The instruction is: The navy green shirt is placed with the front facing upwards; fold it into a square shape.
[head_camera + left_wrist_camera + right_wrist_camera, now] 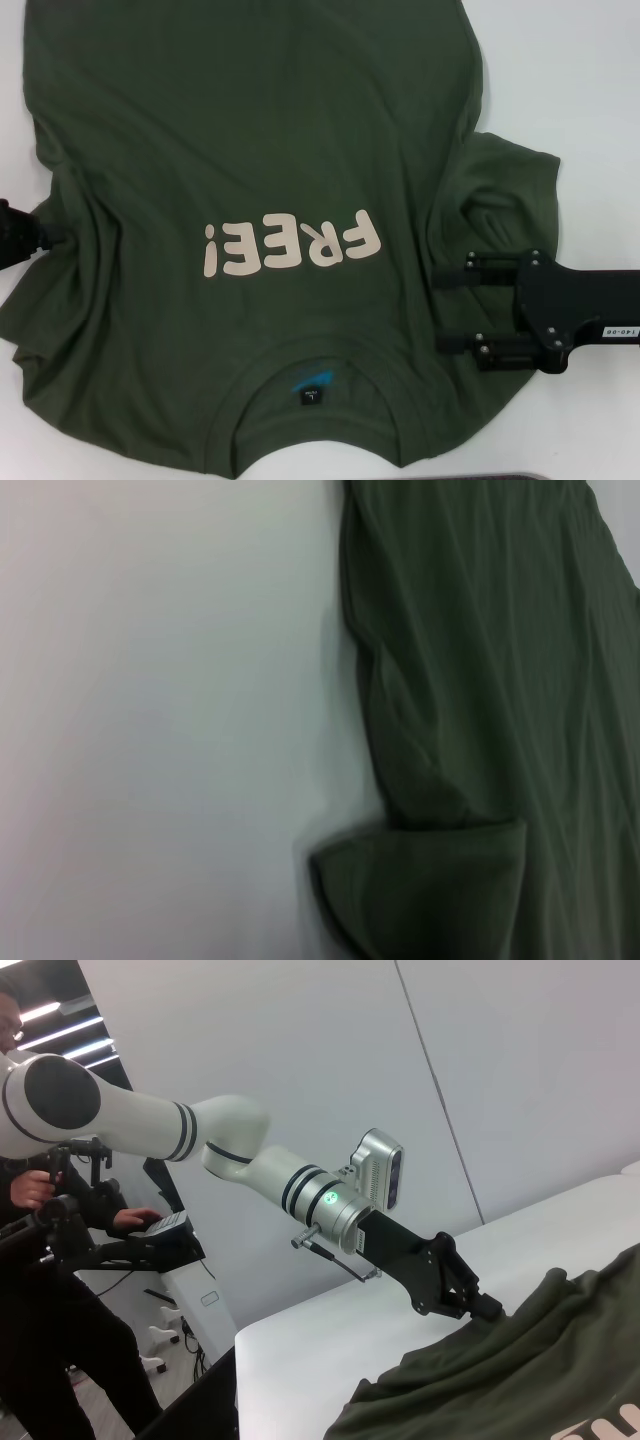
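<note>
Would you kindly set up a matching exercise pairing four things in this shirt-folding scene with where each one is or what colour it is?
Things:
1. Dark olive-green cotton shirt
2. Block letters "FREE!"
3. Left claw
4. Right claw

Descriptions:
A. Cream
B. At the shirt's edge on the robot's left
C. Spread front-up on the white table
D. Open, over the sleeve on the robot's right

Pairs: 1-C, 2-A, 3-B, 4-D

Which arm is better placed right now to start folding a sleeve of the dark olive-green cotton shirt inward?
Probably the left. The right gripper hovers open over the dark olive-green cotton shirt, fingers by the bunched right sleeve. The left gripper already meets the opposite edge, though its grip isn't visible.
</note>
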Motion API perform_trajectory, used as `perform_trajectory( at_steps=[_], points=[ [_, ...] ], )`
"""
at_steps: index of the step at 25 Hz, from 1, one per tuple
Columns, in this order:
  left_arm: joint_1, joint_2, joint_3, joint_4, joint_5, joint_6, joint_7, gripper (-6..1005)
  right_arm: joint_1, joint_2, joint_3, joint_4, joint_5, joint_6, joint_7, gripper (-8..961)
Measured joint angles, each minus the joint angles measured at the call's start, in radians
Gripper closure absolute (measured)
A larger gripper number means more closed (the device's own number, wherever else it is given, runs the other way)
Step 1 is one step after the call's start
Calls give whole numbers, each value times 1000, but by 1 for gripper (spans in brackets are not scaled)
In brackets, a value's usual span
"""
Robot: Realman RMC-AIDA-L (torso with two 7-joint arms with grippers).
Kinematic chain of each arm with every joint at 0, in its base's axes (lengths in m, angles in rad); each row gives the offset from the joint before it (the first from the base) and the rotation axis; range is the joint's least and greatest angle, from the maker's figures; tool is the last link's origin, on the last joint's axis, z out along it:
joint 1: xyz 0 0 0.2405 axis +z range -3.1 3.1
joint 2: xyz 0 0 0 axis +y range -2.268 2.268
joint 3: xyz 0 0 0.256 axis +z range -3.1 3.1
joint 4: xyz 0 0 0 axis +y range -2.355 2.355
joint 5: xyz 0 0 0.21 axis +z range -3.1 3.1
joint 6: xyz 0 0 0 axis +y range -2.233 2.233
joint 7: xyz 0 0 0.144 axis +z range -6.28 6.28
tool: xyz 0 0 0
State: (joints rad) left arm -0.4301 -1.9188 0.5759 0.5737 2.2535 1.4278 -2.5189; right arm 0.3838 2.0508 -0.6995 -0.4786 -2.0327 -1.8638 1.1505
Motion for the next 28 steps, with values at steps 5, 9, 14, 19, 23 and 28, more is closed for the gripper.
perform_trajectory(
  at_steps=[5,9,14,19,23,28],
  points=[
    [10,2,-13,26,0,18,-2,981,5,0,0,-1,0,1,0,220],
    [24,12,-44,46,1,27,-7,980,9,2,0,-1,-1,5,1,220],
    [45,24,-82,67,1,27,-14,979,11,3,0,-2,-2,5,2,220],
    [58,32,-125,83,2,23,-15,977,14,3,0,-2,-1,6,5,220],
    [66,40,-150,91,2,19,-18,977,16,4,0,-9,-1,8,11,221],
    [74,51,-181,94,2,19,-18,976,15,5,0,-10,-2,9,12,221]
  ],
)
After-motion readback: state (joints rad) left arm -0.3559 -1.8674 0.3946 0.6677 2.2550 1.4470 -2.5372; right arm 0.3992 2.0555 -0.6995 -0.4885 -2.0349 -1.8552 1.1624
